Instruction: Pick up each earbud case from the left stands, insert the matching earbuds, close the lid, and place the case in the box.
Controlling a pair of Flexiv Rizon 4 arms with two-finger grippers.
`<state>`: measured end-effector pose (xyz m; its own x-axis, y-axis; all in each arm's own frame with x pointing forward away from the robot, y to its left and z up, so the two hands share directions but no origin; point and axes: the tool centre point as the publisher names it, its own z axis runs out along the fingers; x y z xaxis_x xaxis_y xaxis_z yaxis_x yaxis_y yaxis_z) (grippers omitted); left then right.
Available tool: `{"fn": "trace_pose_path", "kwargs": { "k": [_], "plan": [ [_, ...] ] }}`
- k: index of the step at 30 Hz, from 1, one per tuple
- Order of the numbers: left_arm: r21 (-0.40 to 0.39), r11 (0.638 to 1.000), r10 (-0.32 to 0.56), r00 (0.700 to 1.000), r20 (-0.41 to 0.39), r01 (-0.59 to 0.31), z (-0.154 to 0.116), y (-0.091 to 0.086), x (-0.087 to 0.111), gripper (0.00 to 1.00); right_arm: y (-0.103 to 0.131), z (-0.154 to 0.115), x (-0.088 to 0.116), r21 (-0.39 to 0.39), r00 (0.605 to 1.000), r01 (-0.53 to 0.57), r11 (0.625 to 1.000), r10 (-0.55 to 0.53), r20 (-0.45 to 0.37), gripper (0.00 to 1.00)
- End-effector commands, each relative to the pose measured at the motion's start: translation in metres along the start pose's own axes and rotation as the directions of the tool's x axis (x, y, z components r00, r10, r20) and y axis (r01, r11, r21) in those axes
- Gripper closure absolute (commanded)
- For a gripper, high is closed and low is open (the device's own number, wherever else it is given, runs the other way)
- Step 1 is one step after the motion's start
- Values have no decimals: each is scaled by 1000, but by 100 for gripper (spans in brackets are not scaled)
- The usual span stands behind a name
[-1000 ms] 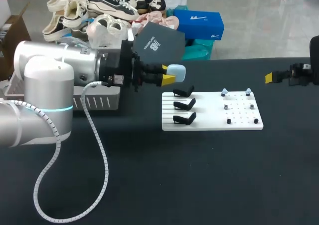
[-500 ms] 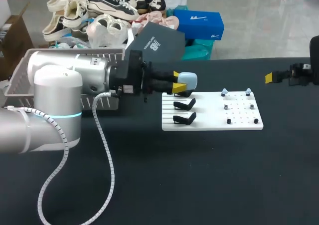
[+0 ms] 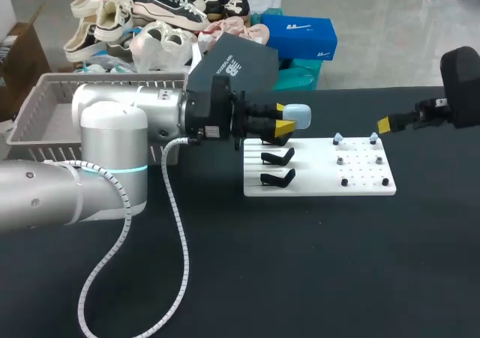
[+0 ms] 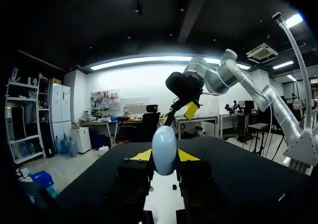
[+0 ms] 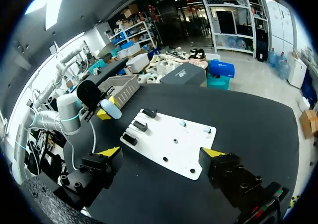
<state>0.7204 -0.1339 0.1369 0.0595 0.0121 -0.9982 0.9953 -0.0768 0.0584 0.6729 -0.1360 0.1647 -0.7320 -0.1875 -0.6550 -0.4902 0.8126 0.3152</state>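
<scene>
The left arm reaches in from the left, and its left claw (image 3: 283, 121) is clamped on a pale blue earbud case (image 3: 298, 115), one yellow-tipped finger on each side. In the left wrist view the case (image 4: 164, 150) stands upright between the two fingers (image 4: 140, 156), its rounded end poking out past their tips. The case is held in the air over the far left corner of a white board (image 3: 315, 174), just above the farthest of three black stands (image 3: 277, 137). The middle stand (image 3: 278, 157) and the near stand (image 3: 278, 177) sit in a row along the board's left side, and all three stands are bare.

On the right half of the board a pair of small pale blue earbuds sits at the far edge, and the holders (image 3: 341, 160) in the middle and at the near edge are empty.

The right arm comes in from the right, and its right claw (image 5: 161, 152) hangs above the table, close to the board's far right corner. Its fingers are spread wide with nothing between them.

A grey slotted basket (image 3: 45, 102) sits at the far left of the table, behind the left arm.
</scene>
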Motion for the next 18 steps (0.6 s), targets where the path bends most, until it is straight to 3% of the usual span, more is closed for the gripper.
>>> {"fn": "trace_pose_path", "kwargs": {
  "k": [1, 10, 18],
  "plan": [
    [-3, 1000, 2, 1000, 16, -2, 3, 4, 6, 100, 22, -6, 0, -3, 999, 27, 1000, -27, -23, 0],
    [-3, 1000, -8, 1000, 23, 8, 9, 5, 10, 100, 51, 8, -9, -18, 994, 92, 996, -93, -50, 0],
    [22, 999, -28, 1000, -4, 28, 13, 2, 14, 100, 62, 20, -8, -31, 991, 119, 992, -121, -60, 0]
  ]
}}
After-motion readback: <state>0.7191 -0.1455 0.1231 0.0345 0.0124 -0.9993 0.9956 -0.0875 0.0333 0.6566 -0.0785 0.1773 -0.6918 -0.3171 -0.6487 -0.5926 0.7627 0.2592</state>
